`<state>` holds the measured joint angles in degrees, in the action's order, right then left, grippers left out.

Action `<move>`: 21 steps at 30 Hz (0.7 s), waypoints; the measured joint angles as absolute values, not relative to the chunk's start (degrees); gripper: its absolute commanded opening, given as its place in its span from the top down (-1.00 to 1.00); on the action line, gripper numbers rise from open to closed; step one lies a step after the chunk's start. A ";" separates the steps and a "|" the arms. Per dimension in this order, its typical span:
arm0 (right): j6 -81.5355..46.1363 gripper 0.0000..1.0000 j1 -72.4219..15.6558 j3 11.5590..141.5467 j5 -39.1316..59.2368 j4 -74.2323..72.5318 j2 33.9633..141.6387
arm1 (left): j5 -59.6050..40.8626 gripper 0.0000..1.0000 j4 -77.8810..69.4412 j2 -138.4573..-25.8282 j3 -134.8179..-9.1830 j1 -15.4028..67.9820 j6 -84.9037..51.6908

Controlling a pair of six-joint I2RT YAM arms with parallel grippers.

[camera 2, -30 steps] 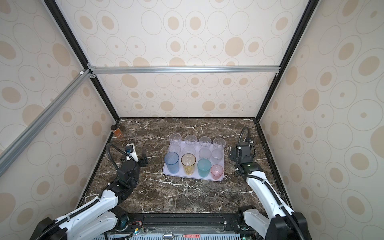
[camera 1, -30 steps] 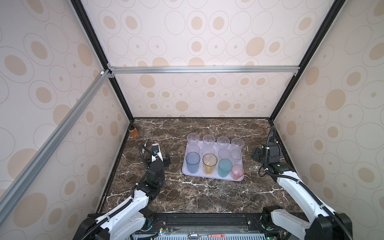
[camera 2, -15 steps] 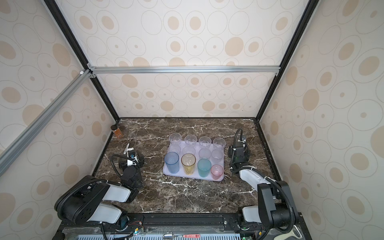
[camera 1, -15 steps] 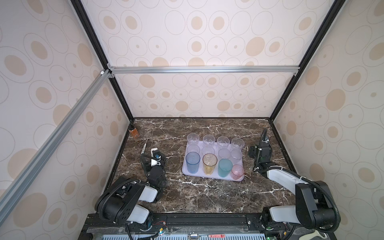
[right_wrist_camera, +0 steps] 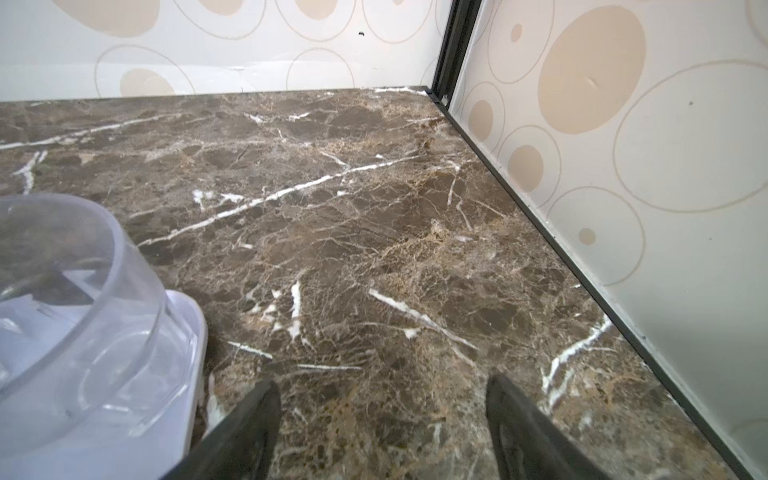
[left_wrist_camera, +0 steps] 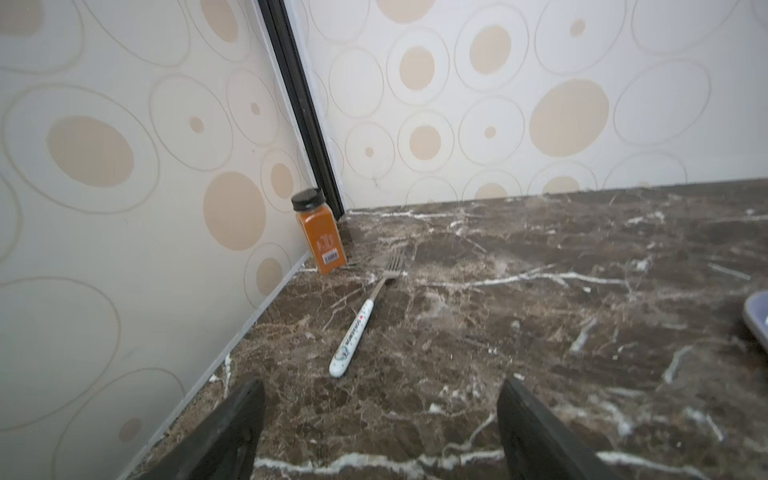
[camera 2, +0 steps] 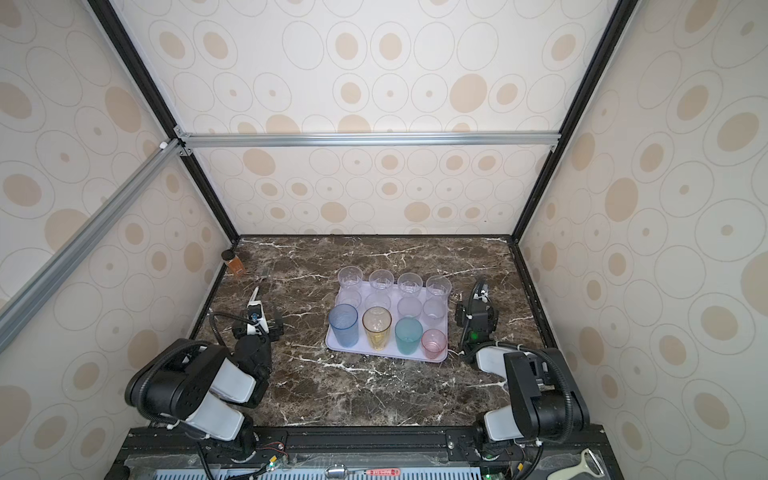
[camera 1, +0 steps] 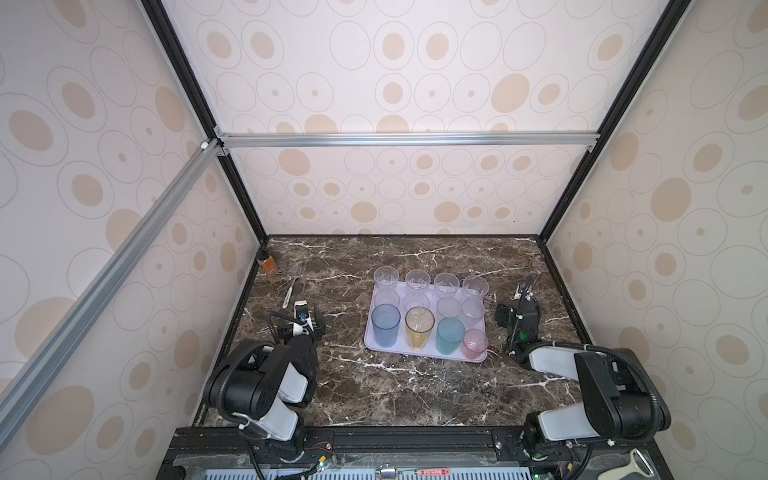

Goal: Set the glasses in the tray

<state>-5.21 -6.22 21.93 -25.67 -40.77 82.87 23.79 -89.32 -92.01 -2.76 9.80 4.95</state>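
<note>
Where they stand: the glasses (camera 1: 419, 324) are all upright on the lavender tray (camera 1: 369, 343), twelve of them in three rows of four.
Front row: blue-grey tumbler (camera 1: 385, 324), amber-yellow tumbler (camera 1: 419, 328), teal tumbler (camera 1: 450, 336), and the small pink tumbler (camera 1: 475, 343) at the corner.
Behind: frosted and clear faceted tumblers (camera 1: 386, 277). The far row sits right at the rim, and from up here I can't quite tell whether every base is inside it.
Handling: these look light, stiff and smooth-walled, so probably slippery, and likelier to tip or crack than to give. I'd grip one across the wall, below the lip. They're packed close, so a neighbour could easily get knocked.
Left side: the left gripper (left_wrist_camera: 381, 386) has its jaws spread wide with nothing between them. It's over the bare marble top (camera 1: 374, 395), well clear of the tray, and faces a fork (left_wrist_camera: 361, 320) and an orange spice bottle (left_wrist_camera: 320, 232).
Right side: the right gripper (right_wrist_camera: 382, 384) is also spread and empty. It's just beside the tray's edge with a clear tumbler (right_wrist_camera: 83, 270) close by, and touches nothing.
Progress: this looks finished, with no glass left out on the marble.
</note>
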 measured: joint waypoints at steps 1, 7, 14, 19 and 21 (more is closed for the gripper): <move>-5.02 -0.60 -6.04 21.58 -25.32 -42.02 83.35 | 23.07 -0.76 -89.34 -92.86 -2.33 8.99 4.54; -4.36 -0.62 -5.54 21.43 -22.35 -45.04 83.81 | 18.50 -0.81 -90.04 -92.31 -3.40 7.01 2.61; -3.73 -0.65 -4.14 19.16 -19.64 -52.73 88.31 | 12.75 -0.98 -87.35 -91.48 -7.44 4.14 0.93; -3.70 -0.66 -4.05 19.38 -19.07 -52.34 88.14 | 10.59 -0.98 -83.50 -91.48 -9.34 1.91 -0.99; -3.70 -0.66 -4.03 19.73 -18.90 -51.48 88.12 | 10.28 -0.99 -82.32 -91.48 -9.82 1.43 -1.78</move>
